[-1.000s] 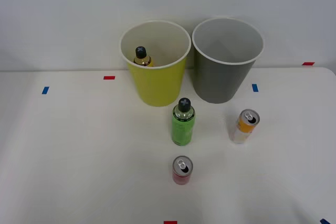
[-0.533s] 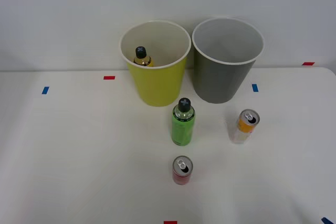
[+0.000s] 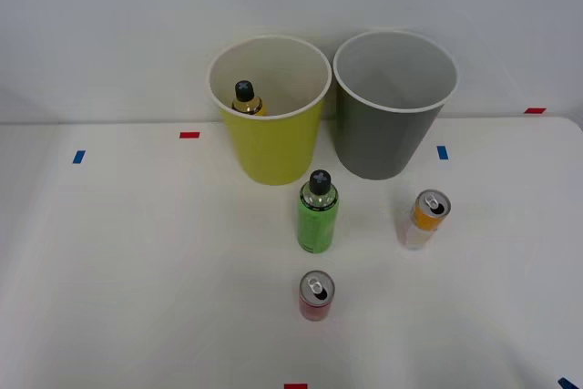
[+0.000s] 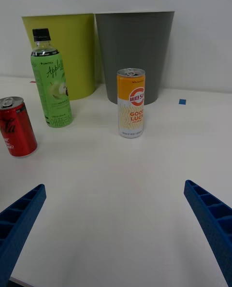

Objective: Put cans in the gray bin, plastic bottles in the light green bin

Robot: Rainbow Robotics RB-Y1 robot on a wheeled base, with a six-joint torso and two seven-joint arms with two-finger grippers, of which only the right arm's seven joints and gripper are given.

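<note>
Upright orange-and-silver can (image 4: 131,103), pull-tab top

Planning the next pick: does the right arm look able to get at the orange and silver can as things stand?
Probably yes. In the wrist view the orange and silver can stands upright ahead of the open right gripper, with bare table between. The green bottle and red can stand apart from it.

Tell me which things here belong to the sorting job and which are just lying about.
Job: red can, orange can, green bottle, yellow bottle already inside the light green bin, gray bin, open right gripper.

Lying about: red and blue tape marks on the table.
</note>
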